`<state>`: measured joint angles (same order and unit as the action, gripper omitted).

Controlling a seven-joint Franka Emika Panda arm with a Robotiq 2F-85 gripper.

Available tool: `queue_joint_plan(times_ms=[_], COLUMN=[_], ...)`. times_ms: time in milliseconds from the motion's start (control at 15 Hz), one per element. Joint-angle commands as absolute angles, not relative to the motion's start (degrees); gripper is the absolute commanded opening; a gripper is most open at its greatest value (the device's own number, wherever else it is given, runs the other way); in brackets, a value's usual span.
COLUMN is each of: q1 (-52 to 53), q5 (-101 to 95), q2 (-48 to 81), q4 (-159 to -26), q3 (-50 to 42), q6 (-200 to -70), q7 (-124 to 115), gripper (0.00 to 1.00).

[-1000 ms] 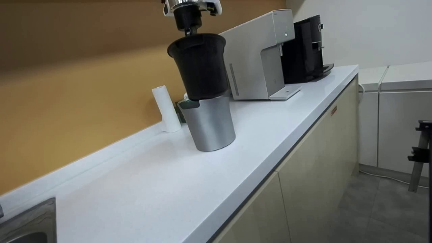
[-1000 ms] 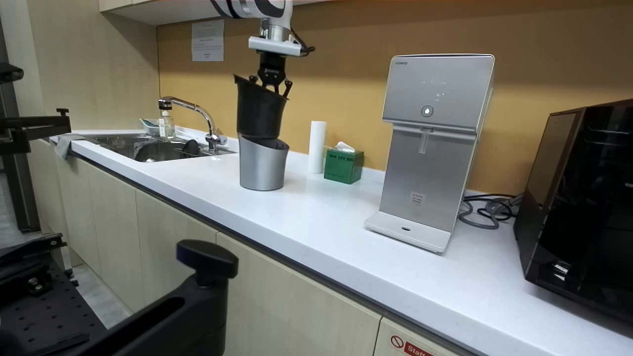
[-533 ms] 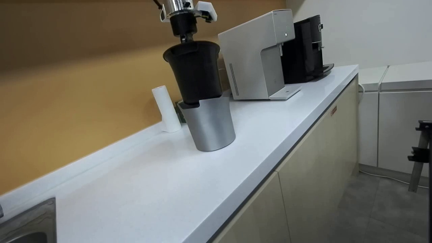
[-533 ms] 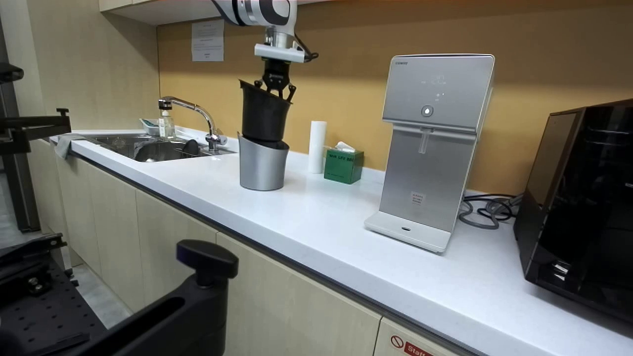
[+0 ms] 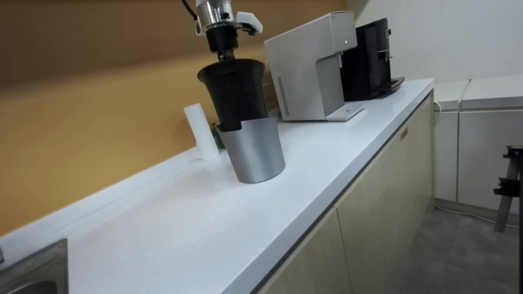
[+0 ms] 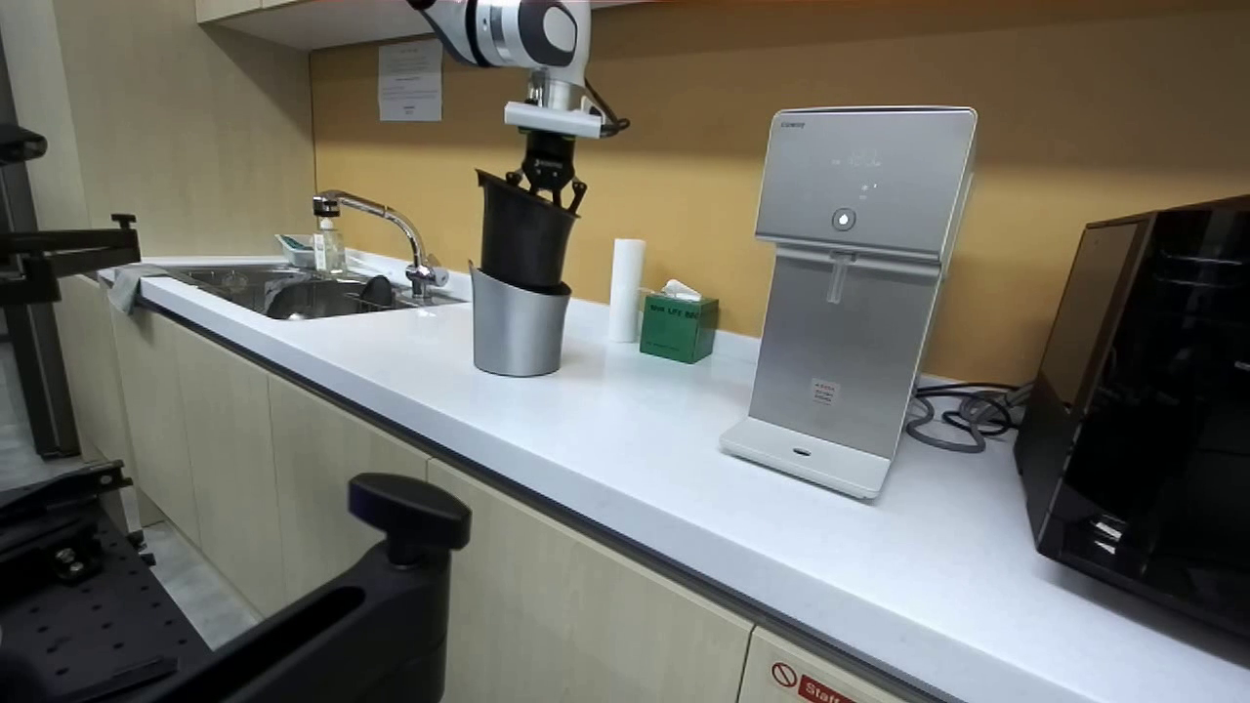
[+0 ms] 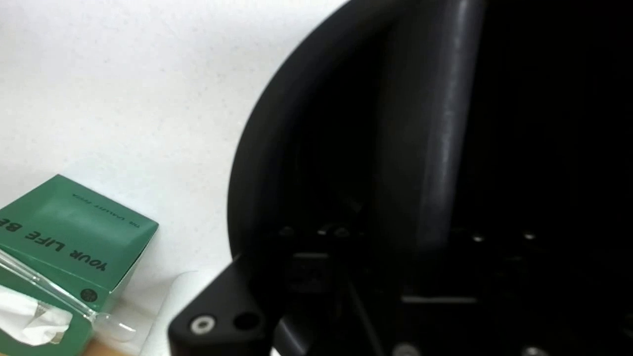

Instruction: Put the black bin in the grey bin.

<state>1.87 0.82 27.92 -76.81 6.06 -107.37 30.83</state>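
Observation:
The black bin (image 5: 235,94) is slightly tilted above the grey bin (image 5: 257,151), with its base just inside the grey bin's rim. The same holds in an exterior view where the black bin (image 6: 527,234) stands mostly above the grey bin (image 6: 520,332). The grey bin stands upright on the counter. My gripper (image 6: 550,195) is shut on the wall of the black bin at its rim. In the wrist view the black bin (image 7: 410,123) fills the right side, and the fingertips are too dark to make out. The black bin's base is hidden by the grey rim.
A green tissue box (image 6: 678,325) and a white roll (image 6: 626,291) stand by the wall behind the bins. A silver water dispenser (image 6: 850,293) and a black machine (image 6: 1152,410) stand further along the counter (image 6: 625,430). A sink (image 6: 303,293) lies on the opposite side.
My gripper and the black bin have moved down and slightly towards the back wall. The black bin's base has gone below the grey bin's rim. The grey bin has not moved.

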Motion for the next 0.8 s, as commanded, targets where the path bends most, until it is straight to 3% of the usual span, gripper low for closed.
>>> queue_joint_plan(times_ms=[0,733], q1=[2.56,6.75], q5=[-0.68,-9.97], q2=[28.97,27.44], q4=[-74.78,-82.74], q3=[5.61,2.90], q6=[-105.88,-116.09], q7=[25.65,8.91], gripper=[0.02,0.02])
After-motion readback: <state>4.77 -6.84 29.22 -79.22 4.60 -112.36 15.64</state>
